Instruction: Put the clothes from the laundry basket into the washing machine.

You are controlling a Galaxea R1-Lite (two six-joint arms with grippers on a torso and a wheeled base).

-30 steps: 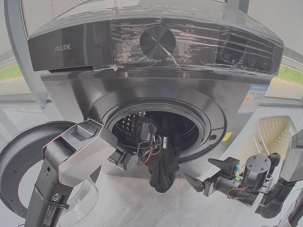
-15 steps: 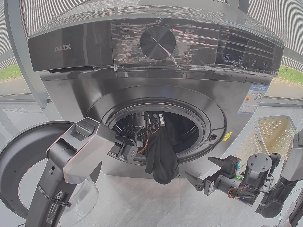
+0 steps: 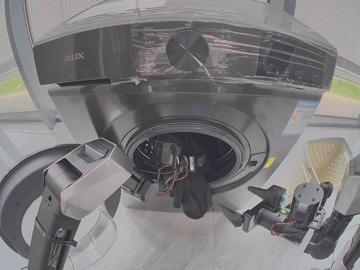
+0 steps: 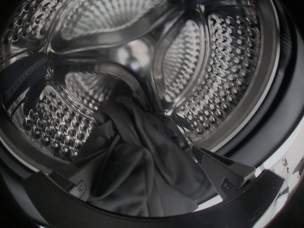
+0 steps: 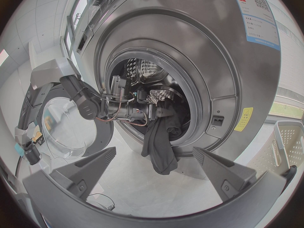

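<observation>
Black, limp fabric garment (image 3: 195, 203) hangs over the lower lip of the round opening of the silver front-loading washing machine (image 3: 225, 105) in the head view, part of it inside and a long fold drooping outside toward the pale grey tiled floor (image 3: 168, 240). Over the last second the left gripper (image 3: 195, 162), at the mouth of the opening, lifts and then settles back a little, and the hanging fold ends up shorter than it was. I judge that more cloth now lies inside, yet the piece is not fully in and wants another push. The right gripper (image 3: 236, 200) has not moved. It waits low on the right, jaws apart and holding nothing, near the cream perforated plastic laundry basket (image 3: 330, 158). The round glass door (image 3: 22, 192) stands swung open on the left, and slatted blinds (image 3: 75, 4) and a strip of grass (image 3: 345, 89) lie behind the machine. From the left wrist, that gripper's fingers stand wide apart with the cloth heaped between them on the bottom of the dimpled steel drum (image 4: 190, 48); whether a fold still catches on a finger is too dark to tell. From the right wrist, the garment drapes over the rim just beneath the left gripper, its tail clear of the tiles.
</observation>
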